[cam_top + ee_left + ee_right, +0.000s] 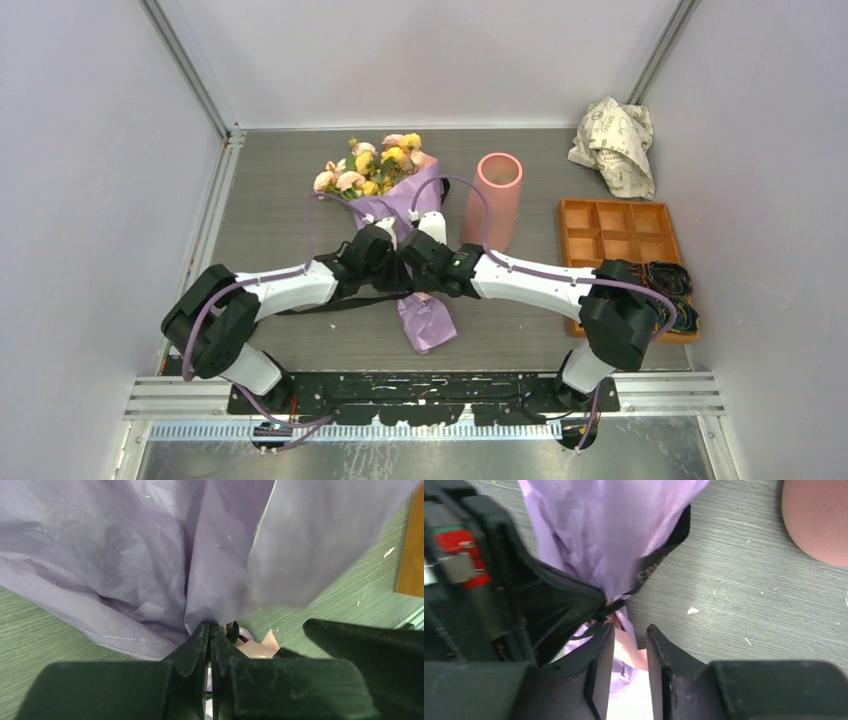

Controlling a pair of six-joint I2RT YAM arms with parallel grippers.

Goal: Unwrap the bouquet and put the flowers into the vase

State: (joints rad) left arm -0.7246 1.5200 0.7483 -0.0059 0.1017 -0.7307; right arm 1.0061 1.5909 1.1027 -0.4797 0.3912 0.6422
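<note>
The bouquet (400,205) lies on the table, its flowers (368,165) pointing to the back and the lilac paper's tail (428,320) to the front. A black ribbon (659,555) ties its narrow waist. Both grippers meet at that waist. My left gripper (210,627) has its jaws pressed together, tips against the gathered lilac paper (150,555); I cannot tell whether they pinch anything. My right gripper (630,629) stands open, jaws a finger-width apart over the lilac and pink paper just below the knot. The salmon-pink vase (495,200) stands upright to the right of the bouquet.
An orange compartment tray (620,240) sits right of the vase, with dark cords (668,280) at its near right corner. Crumpled printed white paper (615,140) lies in the back right corner. Walls close in the table on three sides.
</note>
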